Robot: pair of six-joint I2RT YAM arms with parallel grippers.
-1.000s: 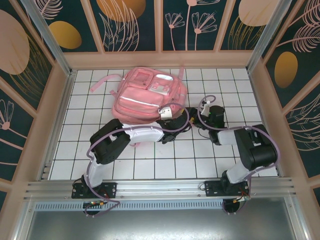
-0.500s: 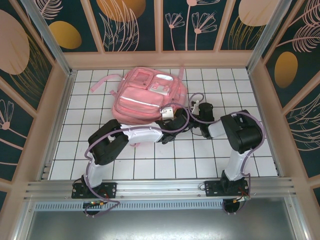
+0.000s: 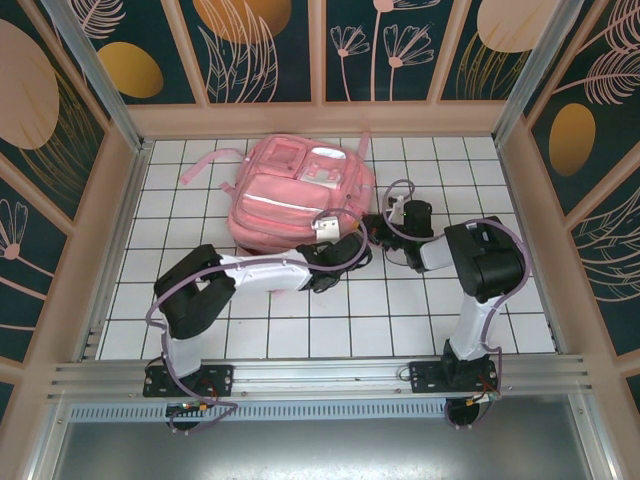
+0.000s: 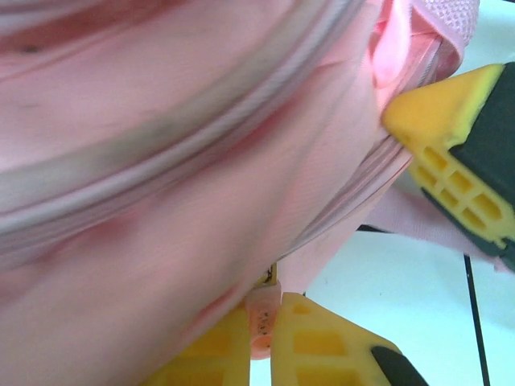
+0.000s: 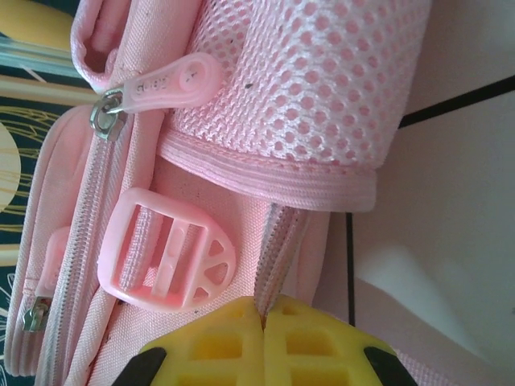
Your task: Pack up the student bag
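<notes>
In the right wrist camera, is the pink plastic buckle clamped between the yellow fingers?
No, the buckle lies free on the student bag above the right fingers, which are shut on a pink strip beside it.

A white-tiled counter [image 3: 420,330] with thin dark grid lines sits inside a pale wooden frame [image 3: 320,118], dark teal wall panels [image 3: 265,50] (painted with orange discs and pink line-drawn flowers) rising behind and beside it, and an aluminium rail [image 3: 320,378] crossing its near edge.
</notes>
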